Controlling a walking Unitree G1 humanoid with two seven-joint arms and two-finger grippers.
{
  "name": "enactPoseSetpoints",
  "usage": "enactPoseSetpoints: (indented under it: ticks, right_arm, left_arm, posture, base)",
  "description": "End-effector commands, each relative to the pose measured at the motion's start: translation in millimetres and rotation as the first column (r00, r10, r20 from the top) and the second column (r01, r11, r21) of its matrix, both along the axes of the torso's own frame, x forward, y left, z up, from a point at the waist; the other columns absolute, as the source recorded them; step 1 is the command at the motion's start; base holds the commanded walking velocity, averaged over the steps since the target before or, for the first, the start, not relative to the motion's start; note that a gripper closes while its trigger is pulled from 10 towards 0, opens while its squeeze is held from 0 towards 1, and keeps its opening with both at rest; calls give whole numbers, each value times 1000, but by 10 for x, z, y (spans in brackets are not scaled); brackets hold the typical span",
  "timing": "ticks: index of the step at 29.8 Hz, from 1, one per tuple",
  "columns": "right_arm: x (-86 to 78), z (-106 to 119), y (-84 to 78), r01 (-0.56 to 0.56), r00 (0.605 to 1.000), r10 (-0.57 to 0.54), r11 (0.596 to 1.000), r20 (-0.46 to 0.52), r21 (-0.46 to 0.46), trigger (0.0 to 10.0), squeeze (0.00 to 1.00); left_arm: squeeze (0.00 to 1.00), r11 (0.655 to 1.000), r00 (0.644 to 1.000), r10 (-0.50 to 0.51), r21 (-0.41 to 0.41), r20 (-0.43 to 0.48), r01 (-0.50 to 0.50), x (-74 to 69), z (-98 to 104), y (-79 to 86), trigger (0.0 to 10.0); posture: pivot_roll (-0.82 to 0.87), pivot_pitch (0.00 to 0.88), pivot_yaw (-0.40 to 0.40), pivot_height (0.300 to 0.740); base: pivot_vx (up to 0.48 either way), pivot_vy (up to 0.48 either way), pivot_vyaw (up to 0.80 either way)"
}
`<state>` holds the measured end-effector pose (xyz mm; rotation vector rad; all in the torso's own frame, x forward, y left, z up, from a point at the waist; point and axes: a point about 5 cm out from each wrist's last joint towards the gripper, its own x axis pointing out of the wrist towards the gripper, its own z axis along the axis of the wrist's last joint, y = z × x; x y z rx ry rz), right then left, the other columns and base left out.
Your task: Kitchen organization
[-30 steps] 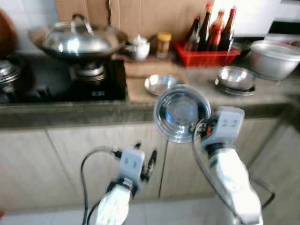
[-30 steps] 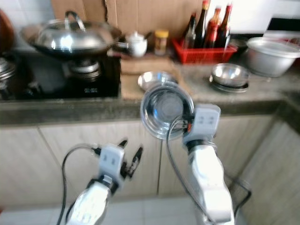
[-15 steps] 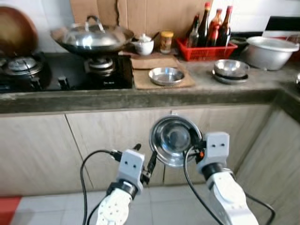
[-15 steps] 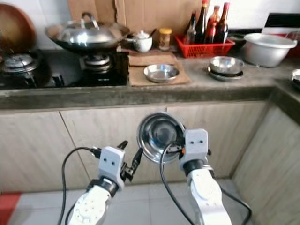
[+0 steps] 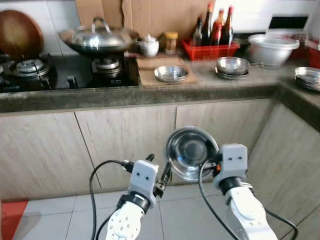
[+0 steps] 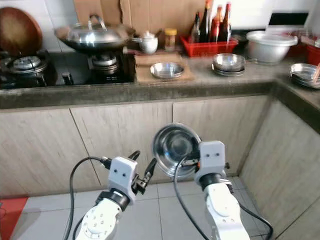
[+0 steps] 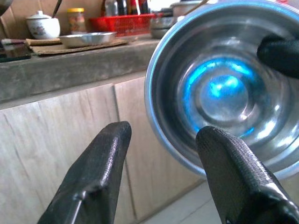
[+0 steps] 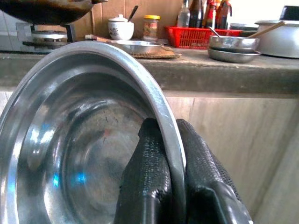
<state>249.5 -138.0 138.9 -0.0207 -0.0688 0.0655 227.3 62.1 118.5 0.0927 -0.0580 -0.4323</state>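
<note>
Right gripper (image 8: pixel 170 161) clamped on steel bowl (image 5: pixel 191 152) rim, before the cabinets (image 5: pixel 125 140); left gripper (image 7: pixel 161 154) fingers apart, empty.

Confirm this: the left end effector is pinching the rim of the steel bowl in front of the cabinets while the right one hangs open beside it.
The arms are swapped. The right end effector pinches the steel bowl rim, as the right wrist view shows; the left end effector is open beside it.
</note>
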Motion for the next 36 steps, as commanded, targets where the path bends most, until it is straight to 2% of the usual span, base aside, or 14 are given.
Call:
enactPoseSetpoints:
  ticks: [1,16,22,36]
  right_arm:
    - [2,43,53,-19,1000,19,1000,22,11,10000,0]
    - [-14,12,63,-21,1000,21,999,2,24,10000,0]
    - [-10,8,66,-23,1000,23,999,1,22,10000,0]
    - [8,22,96,-25,1000,25,1000,12,10,10000,0]
  left_arm:
    - [0,1000,1000,15,7,6,-15,-1,8,35,10000]
    - [0,1000,1000,8,9,3,-8,-6,0,30,10000]
    - [0,1000,1000,1,13,-1,-1,-4,-8,24,10000]
    - [0,1000,1000,21,7,-10,-21,14,-11,31,10000]
  posture:
    - [3,0,-64,740]
    - [-7,0,-57,740]
    - [-7,0,-55,740]
    - [-6,0,-59,740]
  base:
    - [-307,0,0]
    - [-306,0,0]
    - [-306,0,-533]
    - [0,0,-114]
